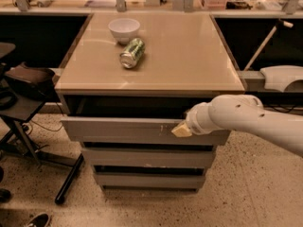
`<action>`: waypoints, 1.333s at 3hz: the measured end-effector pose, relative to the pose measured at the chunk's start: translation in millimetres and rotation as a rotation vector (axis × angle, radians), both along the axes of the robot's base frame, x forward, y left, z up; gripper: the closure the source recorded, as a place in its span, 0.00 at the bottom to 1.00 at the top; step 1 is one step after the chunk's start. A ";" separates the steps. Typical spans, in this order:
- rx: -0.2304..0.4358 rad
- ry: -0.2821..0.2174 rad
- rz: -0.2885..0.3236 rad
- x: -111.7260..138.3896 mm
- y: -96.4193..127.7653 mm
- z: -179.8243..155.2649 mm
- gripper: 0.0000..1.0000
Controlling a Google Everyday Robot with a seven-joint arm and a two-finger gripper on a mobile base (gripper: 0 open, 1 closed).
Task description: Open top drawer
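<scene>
The top drawer (pixel 123 130) is the widest grey front under the beige cabinet top. It is pulled out a little, with a dark gap above its front panel. White scuff marks show right of centre. My gripper (pixel 182 129), at the end of the white arm coming in from the right, is at the drawer's front panel near its upper edge, right of centre. Its yellowish fingertip rests against the panel.
A white bowl (pixel 124 30) and a green can (pixel 132 53) lying on its side rest on the cabinet top (pixel 189 56). Two lower grey drawer fronts (pixel 147 158) sit below. A black chair and stand (pixel 23 84) are at the left. Another white robot part (pixel 281 77) is at the right.
</scene>
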State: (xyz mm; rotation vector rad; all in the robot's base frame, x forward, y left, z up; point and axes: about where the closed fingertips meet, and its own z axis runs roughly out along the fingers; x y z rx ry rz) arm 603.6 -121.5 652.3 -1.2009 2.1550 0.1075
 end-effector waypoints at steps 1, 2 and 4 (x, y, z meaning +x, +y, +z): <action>0.000 0.000 0.000 -0.1 0.0 3.7 1.00; -0.002 -0.006 -0.019 -14.2 -2.6 6.1 1.00; -0.005 -0.047 -0.040 -26.8 -6.0 16.7 1.00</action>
